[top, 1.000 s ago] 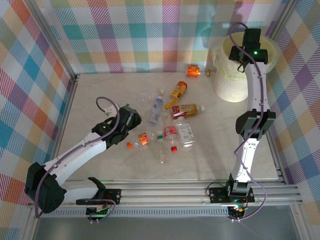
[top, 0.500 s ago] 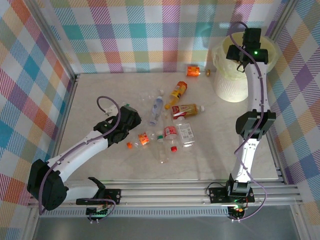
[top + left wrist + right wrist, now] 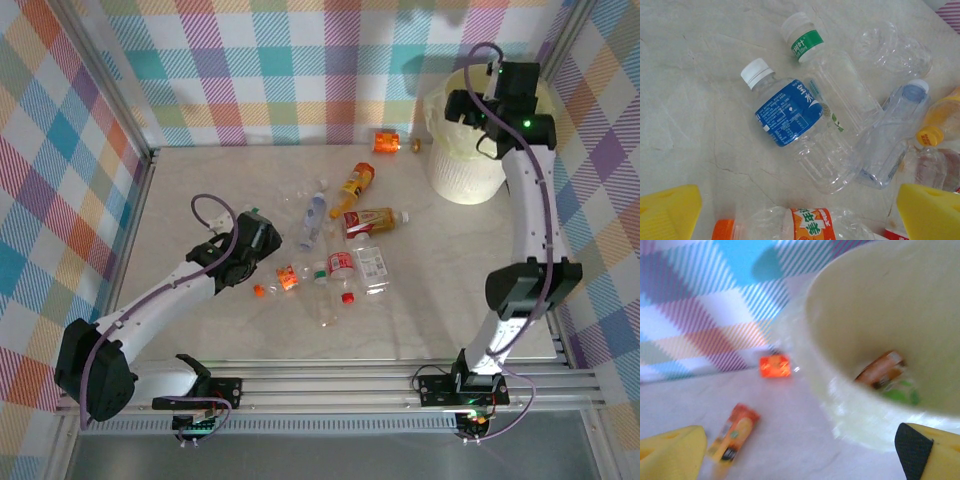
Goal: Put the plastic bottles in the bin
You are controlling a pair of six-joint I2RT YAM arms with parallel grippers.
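Several plastic bottles lie mid-table: a blue-label bottle (image 3: pixel 790 112), a green-label bottle (image 3: pixel 805 42), and an orange-label bottle (image 3: pixel 810 225) (image 3: pixel 287 277) low between my left gripper's yellow fingers. My left gripper (image 3: pixel 800 215) (image 3: pixel 266 244) is open just above that one, not touching it. An orange juice bottle (image 3: pixel 357 185) (image 3: pixel 735 432) and a crushed orange bottle (image 3: pixel 386 141) (image 3: pixel 775 366) lie toward the back. The bin (image 3: pixel 465 160) (image 3: pixel 855 405) stands back right with a brown bottle (image 3: pixel 882 367) inside. My right gripper (image 3: pixel 466 106) (image 3: pixel 800 455) hangs open and empty over its left rim.
A brown bottle (image 3: pixel 373 219), a red-label bottle (image 3: pixel 341 265) and clear crushed bottles (image 3: pixel 313 215) crowd the table's middle. Checked cloth walls (image 3: pixel 250 70) close in the back and sides. The metal rail (image 3: pixel 350 385) runs along the near edge.
My right arm has swung outward, its elbow moving right and nearer, while its gripper stays above the bin, now turned toward the left rim. My left gripper has hardly moved.
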